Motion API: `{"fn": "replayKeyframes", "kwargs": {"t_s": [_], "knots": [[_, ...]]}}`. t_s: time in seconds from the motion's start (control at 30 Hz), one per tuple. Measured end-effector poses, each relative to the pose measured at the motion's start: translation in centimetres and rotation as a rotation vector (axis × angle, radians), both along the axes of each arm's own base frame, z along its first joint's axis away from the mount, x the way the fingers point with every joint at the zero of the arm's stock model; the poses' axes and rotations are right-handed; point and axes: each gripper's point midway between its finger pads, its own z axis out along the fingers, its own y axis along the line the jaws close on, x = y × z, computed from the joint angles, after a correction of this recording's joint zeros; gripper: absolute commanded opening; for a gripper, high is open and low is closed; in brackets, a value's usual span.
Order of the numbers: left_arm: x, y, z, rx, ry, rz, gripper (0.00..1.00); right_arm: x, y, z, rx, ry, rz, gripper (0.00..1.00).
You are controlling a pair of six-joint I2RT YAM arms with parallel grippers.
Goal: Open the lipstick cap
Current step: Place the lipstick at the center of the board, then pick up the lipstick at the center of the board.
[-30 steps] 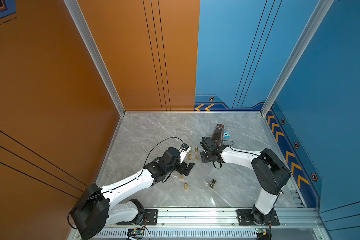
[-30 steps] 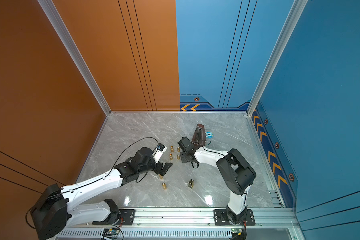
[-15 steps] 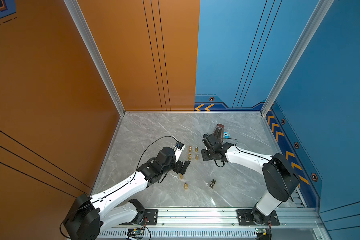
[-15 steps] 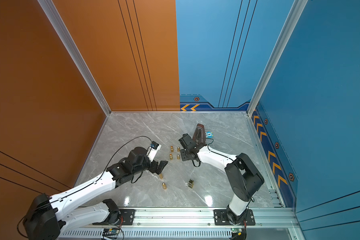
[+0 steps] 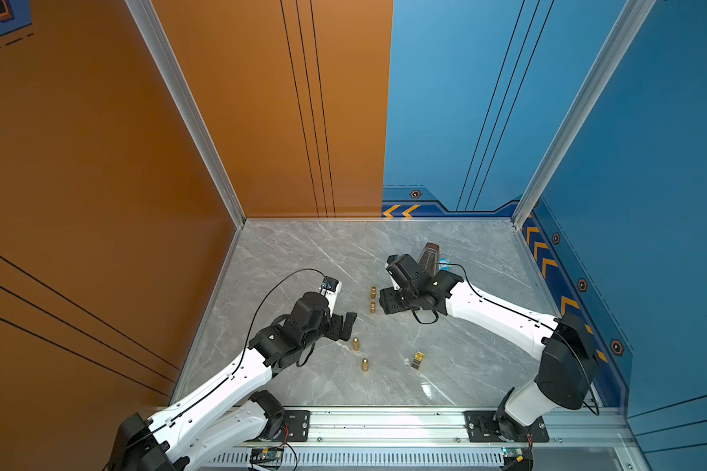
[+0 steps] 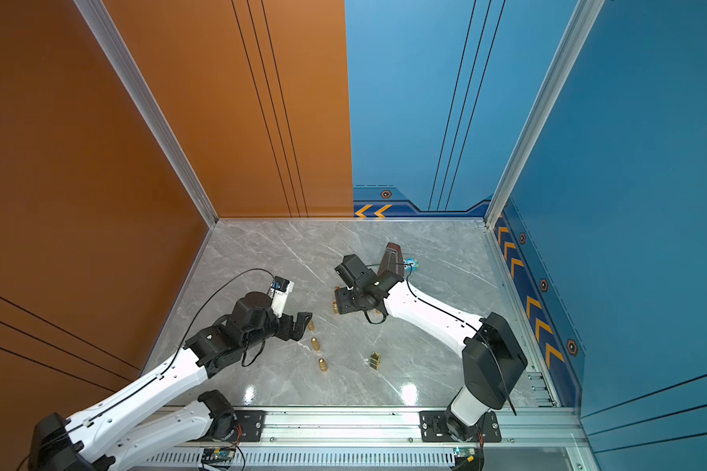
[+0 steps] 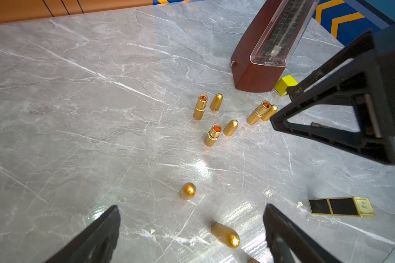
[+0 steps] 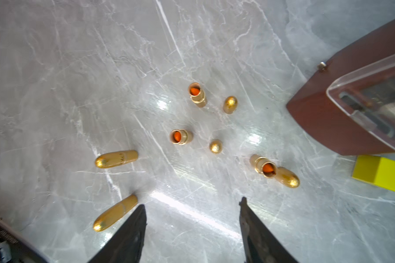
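- Evidently the work goes one lipstick at a time. Three uncapped lipstick bases stand on the bench with orange showing at the top. Each has its bullet-shaped cap upright just beside it, and one pair touches. I read these as finished pieces, left together out of the way.
- Two capped lipsticks stand apart from that group, nearer the left arm. They look like what remains of the task. A black-and-gold lipstick lies flat, well apart from both groups.
- The left jaws are spread wide and hold nothing. They hang above the bench, touching nothing, with the nearer capped lipstick just ahead of the gap. This looks like a line-up to take its body.
- The right jaws stand partly apart and are also empty. They hover over the uncapped trio, near the metronome and the yellow block, with no contact on any base or cap.
- My judgement is that each arm is free so that one can steady a body while the other pulls the cap.
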Motion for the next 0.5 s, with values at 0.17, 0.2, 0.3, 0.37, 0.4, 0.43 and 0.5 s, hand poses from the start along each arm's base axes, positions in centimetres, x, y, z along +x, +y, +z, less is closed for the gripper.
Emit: {"fn": "replayKeyframes", "kwargs": {"t_s": [0.17, 0.2, 0.3, 0.37, 0.4, 0.43, 0.5], "knots": [[-0.3, 1.9, -0.3, -0.011, 0.013, 0.072, 0.99, -1.2, 4.2, 0.6, 0.034, 0.045, 0.050, 0.68], [-0.4, 2.2, -0.3, -0.012, 0.015, 0.084, 0.98, -1.4, 4.7, 0.4, 0.033, 0.057, 0.056, 0.68], [-0.5, 3.0, -0.5, -0.024, 0.016, 0.115, 0.99, -2.2, 6.3, -1.1, 0.013, 0.100, 0.074, 0.69], [-0.5, 3.5, -0.8, -0.028, 0.021, 0.134, 0.98, -2.5, 7.2, -2.1, -0.005, 0.125, 0.080, 0.69], [-0.5, 3.7, -0.9, -0.028, 0.025, 0.142, 0.99, -2.6, 7.5, -2.6, -0.013, 0.134, 0.083, 0.69], [-0.5, 3.9, -1.1, -0.030, 0.030, 0.150, 0.99, -2.7, 7.9, -3.0, -0.021, 0.144, 0.082, 0.68], [-0.5, 4.2, -1.5, -0.029, 0.037, 0.162, 0.99, -2.7, 8.4, -3.7, -0.032, 0.157, 0.081, 0.68]]}}
